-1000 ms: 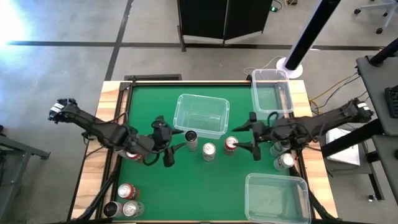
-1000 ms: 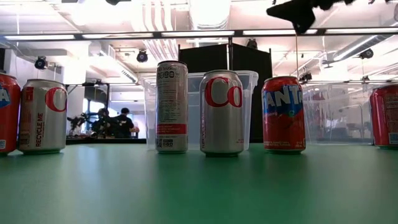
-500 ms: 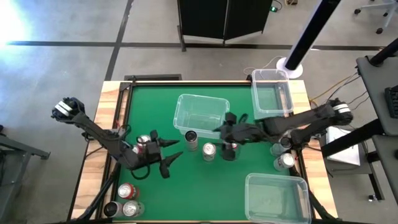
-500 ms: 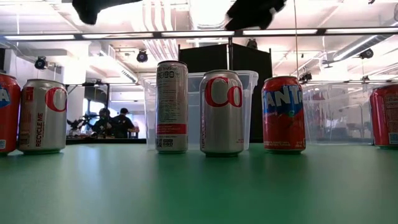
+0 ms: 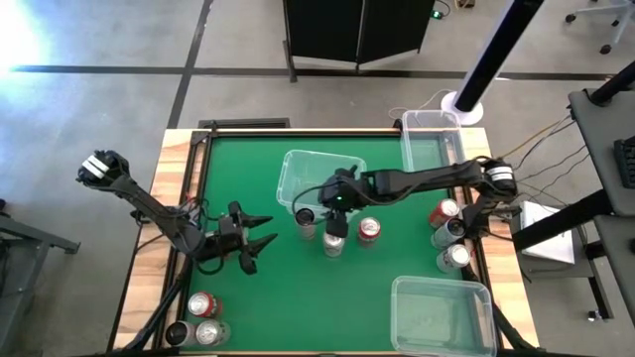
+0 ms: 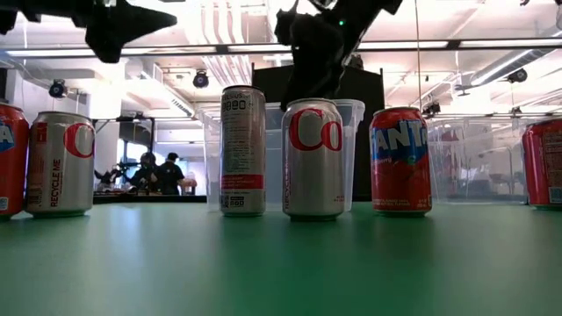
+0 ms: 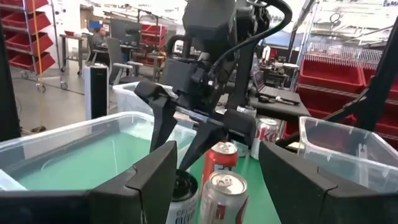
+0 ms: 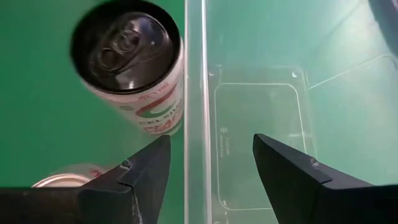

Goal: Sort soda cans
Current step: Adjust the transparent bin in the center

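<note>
Three soda cans stand in a row mid-table: a tall can with a black top (image 5: 306,224), a silver can (image 5: 334,243) and a red can (image 5: 369,230). My right gripper (image 5: 335,208) hangs open above the row, over the gap between the tall can (image 8: 127,62) and the clear bin (image 8: 261,112). In the low view it (image 6: 318,53) hovers above the silver can (image 6: 313,158). My left gripper (image 5: 260,234) is open and raised left of the row, pointing at it, with nothing between its fingers.
Clear bins stand at centre far (image 5: 320,181), far right (image 5: 434,147) and near right (image 5: 444,315). More cans cluster at the near left corner (image 5: 203,305) and by the right edge (image 5: 448,230). Open green table lies in front of the row.
My right gripper has swept toward the table's left, from beside the red can to above the silver and tall cans by the centre bin. My left gripper has drawn back a little toward the left edge and come lower. No can has moved.
</note>
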